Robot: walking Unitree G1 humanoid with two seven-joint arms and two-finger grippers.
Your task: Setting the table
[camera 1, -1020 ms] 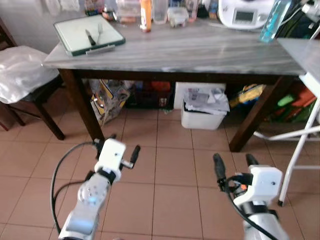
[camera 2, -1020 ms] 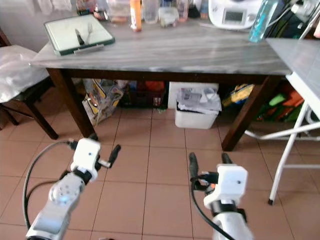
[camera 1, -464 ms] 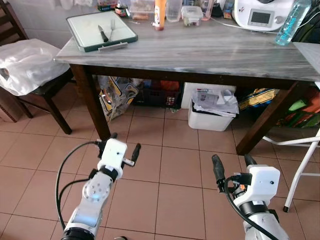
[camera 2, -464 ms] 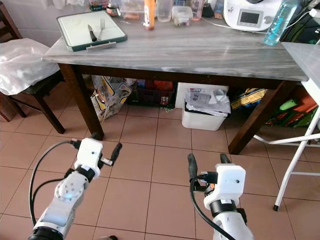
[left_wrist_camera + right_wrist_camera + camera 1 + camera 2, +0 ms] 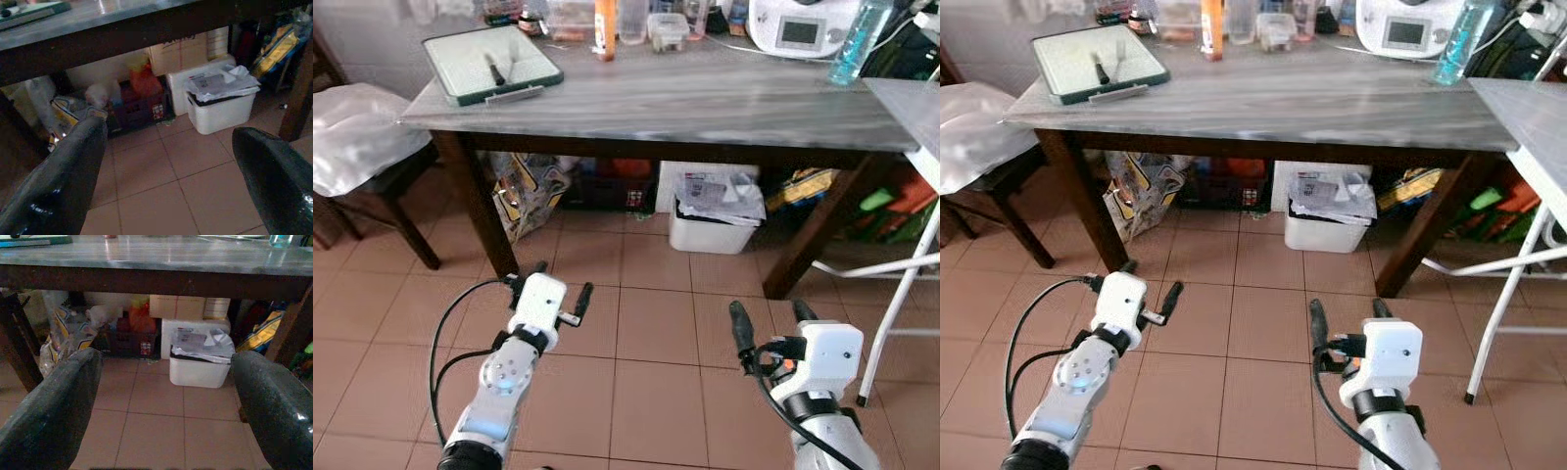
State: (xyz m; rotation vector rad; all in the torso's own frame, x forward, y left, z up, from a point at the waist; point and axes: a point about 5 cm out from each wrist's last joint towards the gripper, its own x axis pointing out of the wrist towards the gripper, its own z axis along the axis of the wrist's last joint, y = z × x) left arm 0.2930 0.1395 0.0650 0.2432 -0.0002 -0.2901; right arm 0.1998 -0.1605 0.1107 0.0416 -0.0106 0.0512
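At the far left corner of the grey surface [image 5: 685, 98] lies a green-rimmed tray [image 5: 489, 65] carrying a dark-handled knife [image 5: 493, 69], its long axis running roughly away from the robot; a fork lies beside it. The left gripper [image 5: 560, 282] hangs high over the tiled floor with its fingers spread and empty, well short of and about level with the tray, but on the tray's side, so it looks the nearer arm for a reach. The right gripper [image 5: 771, 319] is likewise released and empty, further from the tray.
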